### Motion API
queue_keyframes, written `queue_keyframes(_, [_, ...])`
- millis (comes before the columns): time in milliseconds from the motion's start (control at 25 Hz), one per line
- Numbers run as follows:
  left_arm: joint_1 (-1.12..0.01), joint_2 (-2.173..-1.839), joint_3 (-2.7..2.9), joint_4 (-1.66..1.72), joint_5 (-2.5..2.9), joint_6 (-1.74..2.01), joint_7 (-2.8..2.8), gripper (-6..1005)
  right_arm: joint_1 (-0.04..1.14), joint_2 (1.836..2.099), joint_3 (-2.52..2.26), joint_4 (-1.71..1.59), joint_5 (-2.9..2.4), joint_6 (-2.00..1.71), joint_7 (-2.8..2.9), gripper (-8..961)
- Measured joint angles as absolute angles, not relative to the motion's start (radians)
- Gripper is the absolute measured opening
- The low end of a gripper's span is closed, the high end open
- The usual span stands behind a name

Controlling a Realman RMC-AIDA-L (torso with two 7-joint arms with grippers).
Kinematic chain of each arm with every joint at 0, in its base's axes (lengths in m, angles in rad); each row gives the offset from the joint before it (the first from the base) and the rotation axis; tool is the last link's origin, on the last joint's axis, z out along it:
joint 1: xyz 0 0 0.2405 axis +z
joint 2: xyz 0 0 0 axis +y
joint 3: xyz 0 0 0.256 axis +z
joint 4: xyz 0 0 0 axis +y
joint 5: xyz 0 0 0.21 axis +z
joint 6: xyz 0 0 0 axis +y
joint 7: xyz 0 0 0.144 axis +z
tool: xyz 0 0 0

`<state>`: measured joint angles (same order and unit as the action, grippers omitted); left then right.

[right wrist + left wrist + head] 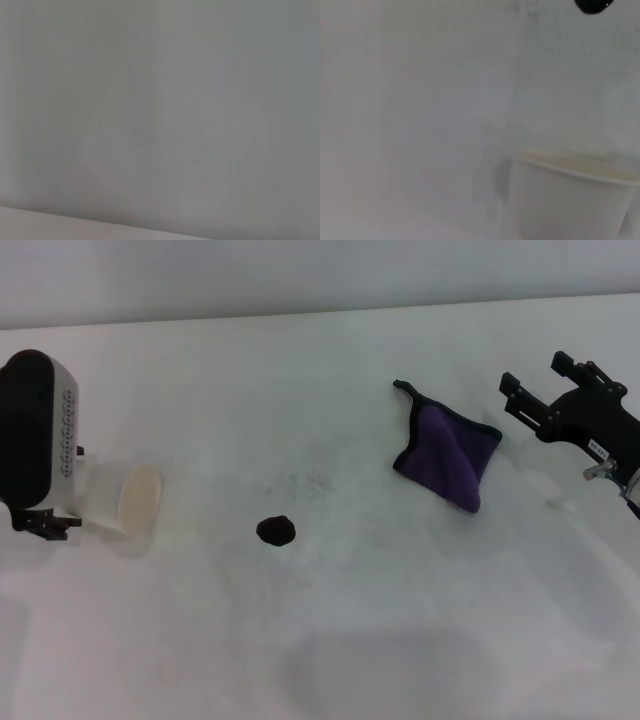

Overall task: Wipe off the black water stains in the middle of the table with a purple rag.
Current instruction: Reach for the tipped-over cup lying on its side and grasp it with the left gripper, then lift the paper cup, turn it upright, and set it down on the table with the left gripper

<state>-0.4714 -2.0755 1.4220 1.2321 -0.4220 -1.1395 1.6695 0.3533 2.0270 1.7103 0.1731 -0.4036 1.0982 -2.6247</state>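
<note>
Two end effectors flank the plain white bench. My right end effector, fingers spread and empty, sits just right of the folded purple cloth rag. Its long axis slants down-right; the round black blot lies farther left.

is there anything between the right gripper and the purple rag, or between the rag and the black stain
Nothing visible. The right gripper is open just right of the rag with bare table between. From rag to stain only faint grey speckles lie; the cup sits far left.
</note>
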Motion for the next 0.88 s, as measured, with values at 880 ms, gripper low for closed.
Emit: queue_keyframes(880, [-0.484,-2.077,1.451,1.15,-0.514,-1.031,1.734,868,0.353,2.028,1.709,0.174,-0.403,1.098,-2.62,817])
